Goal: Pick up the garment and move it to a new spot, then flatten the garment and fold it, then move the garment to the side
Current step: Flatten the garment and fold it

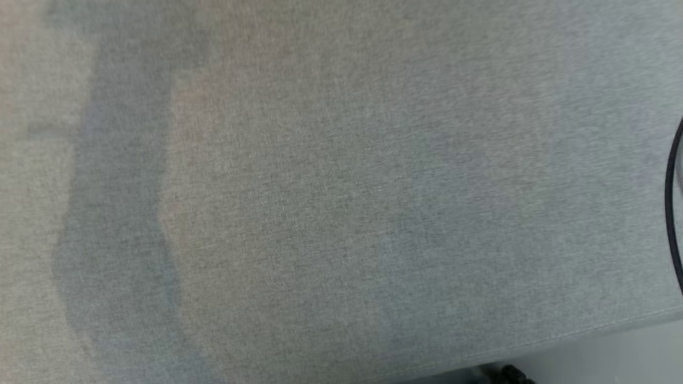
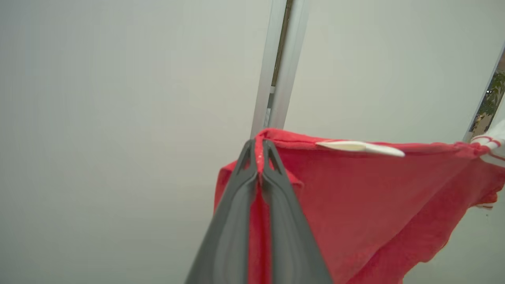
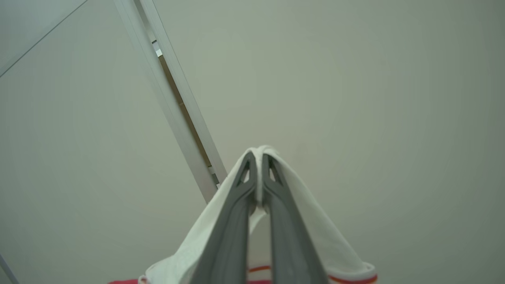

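The garment (image 2: 355, 197) is red cloth with a white tag and white, red-striped trim. In the left wrist view it hangs in the air in front of a pale wall, its top edge stretched out to the right. My left gripper (image 2: 259, 146) is shut on that red top edge at its left end. My right gripper (image 3: 259, 157) is shut on a white part of the garment (image 3: 315, 232), which drapes down both sides of the fingers; red-striped trim shows at the bottom of that view.
A grey fabric-covered surface (image 1: 341, 192) spreads across the head view, its front edge at the lower right, with a dark cable (image 1: 671, 202) at the right border. Pale wall panels with a metal joint strip (image 2: 278, 67) stand behind the raised garment.
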